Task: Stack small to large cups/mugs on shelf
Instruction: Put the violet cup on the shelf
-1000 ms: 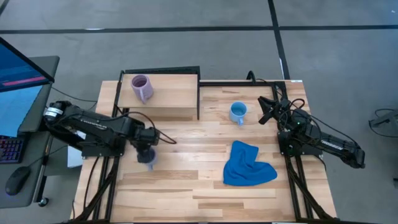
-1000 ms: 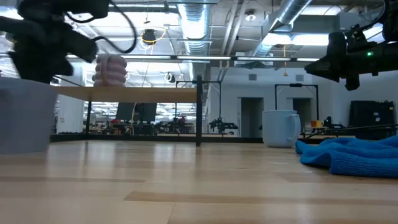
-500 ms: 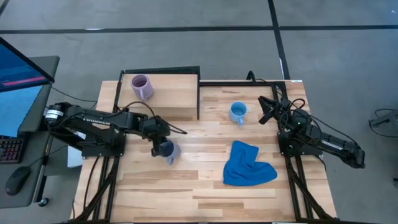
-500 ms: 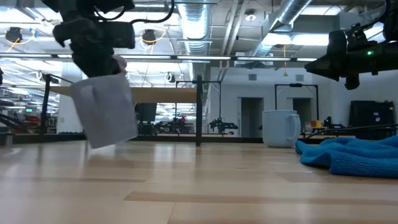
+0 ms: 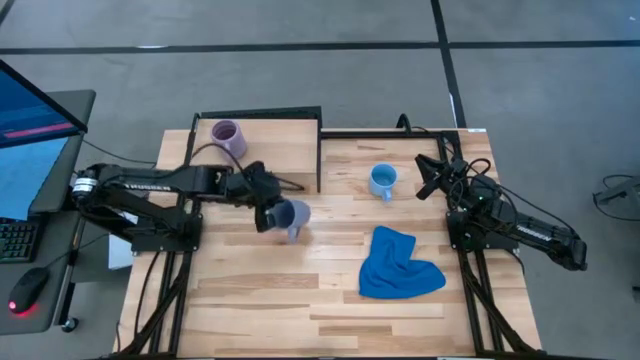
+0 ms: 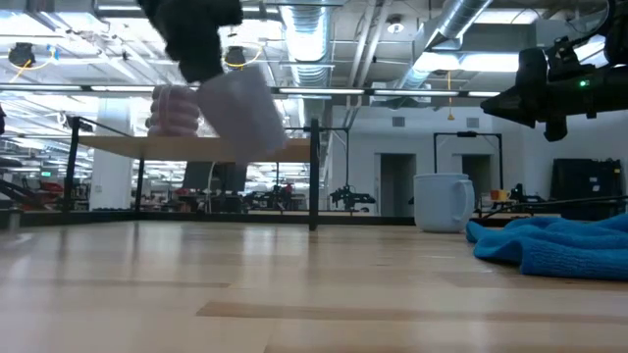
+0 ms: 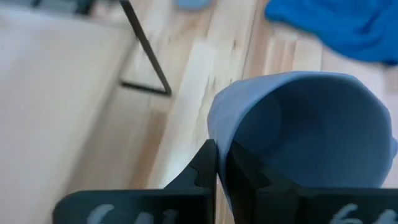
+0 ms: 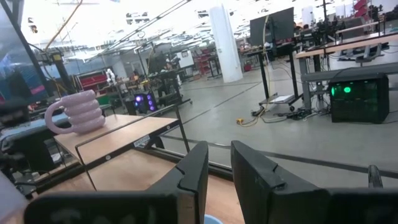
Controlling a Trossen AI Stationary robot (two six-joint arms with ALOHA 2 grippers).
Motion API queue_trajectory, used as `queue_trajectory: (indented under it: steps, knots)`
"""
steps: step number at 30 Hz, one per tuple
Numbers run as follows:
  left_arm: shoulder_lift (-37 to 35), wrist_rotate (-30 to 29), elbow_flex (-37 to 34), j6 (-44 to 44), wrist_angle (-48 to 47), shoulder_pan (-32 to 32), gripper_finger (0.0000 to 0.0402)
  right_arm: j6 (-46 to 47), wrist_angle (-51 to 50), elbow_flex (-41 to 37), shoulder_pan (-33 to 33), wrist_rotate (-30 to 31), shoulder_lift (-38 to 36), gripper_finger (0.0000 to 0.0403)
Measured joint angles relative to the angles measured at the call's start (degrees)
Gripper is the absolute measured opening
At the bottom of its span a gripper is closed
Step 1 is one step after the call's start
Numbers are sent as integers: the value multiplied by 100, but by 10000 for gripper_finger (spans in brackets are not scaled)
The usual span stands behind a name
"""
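My left gripper is shut on the grey-blue mug and holds it in the air in front of the shelf, a light-wood board on a black frame at the table's far left. In the low view the mug hangs at about board height. The pale purple mug stands on its base on the shelf. The bright light blue mug stands on the tabletop right of the shelf. My right gripper waits narrowly open above the table's far right, beside the light blue mug. My left gripper pinches the grey-blue mug's wall at the rim, one finger inside the mug and the other outside. The fingers come from the table's left, slanting down. The mug hangs lifted clear of the table and tilted.
A crumpled blue cloth lies on the tabletop at the right, near side. The shelf's black frame post stands between shelf and light blue mug. Bare tabletop lies in front of the shelf and along the near edge.
My left gripper has carried the grey-blue mug from the tabletop near the left edge up, rightward and toward the far side, closer to the shelf. The mug has left the table, risen to about board height and tipped over at an angle.
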Motion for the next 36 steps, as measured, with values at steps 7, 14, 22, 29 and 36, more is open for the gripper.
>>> queue_trajectory:
  steps: [7, 14, 22, 29, 36]
  knots:
    - [-9, -606, 1462, 455, -1012, 79, 0, -3, -1, 0, 0, 0, 1, 93]
    - [-15, -1712, 2814, 903, -1847, 263, 0, -3, -1, 0, 0, 0, 1, 93]
    - [-13, -1472, 3584, 1028, -2468, 1105, 0, 37, 49, 0, 2, 0, 1, 93]
    - [445, -320, 4258, 1123, -3174, 1905, 0, 143, 84, 0, 2, 1, 0, 93]
    - [1663, -300, 5443, 1292, -4675, 2457, 0, 190, 86, 0, 2, 15, 0, 93]
